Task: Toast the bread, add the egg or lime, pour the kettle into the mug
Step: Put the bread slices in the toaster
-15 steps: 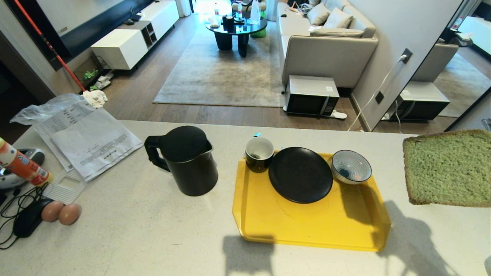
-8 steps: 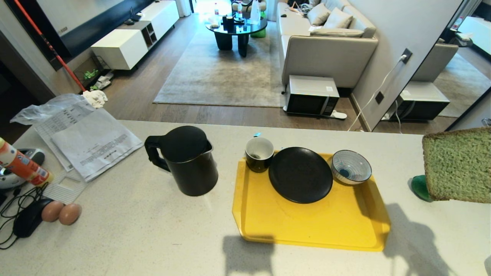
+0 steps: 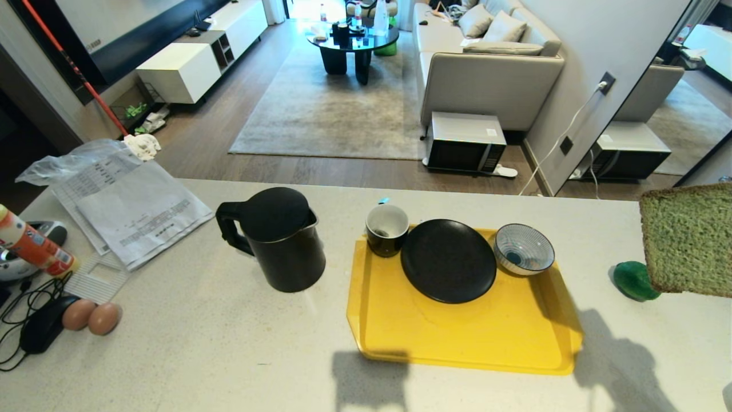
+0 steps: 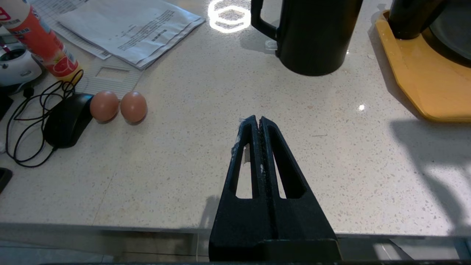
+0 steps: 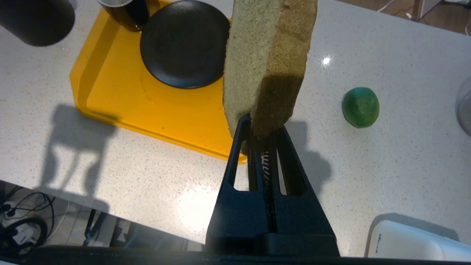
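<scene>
My right gripper [image 5: 262,127] is shut on the lower corner of the pale green bread [image 5: 266,62], holding the slice upright above the counter just right of the yellow tray [image 3: 457,337]. In the head view the bread [image 3: 689,237] hangs at the right edge. The dark green lime [image 3: 633,280] lies on the counter beside it. The black kettle [image 3: 277,237] stands left of the tray. The black mug [image 3: 386,229] sits on the tray's far left corner. My left gripper [image 4: 256,119] is shut and empty, low over the counter's near edge. The eggs are in view at far left.
A black plate [image 3: 448,260] and a striped bowl [image 3: 523,249] share the tray. Two brown eggs [image 3: 91,316], a mouse [image 3: 40,332], an orange bottle [image 3: 31,243] and papers [image 3: 131,209] lie far left. A white appliance [image 5: 412,239] sits near the right front.
The bread has moved rightward toward the edge of the head view and slightly up, uncovering the lime on the counter. The left arm has stayed still.
</scene>
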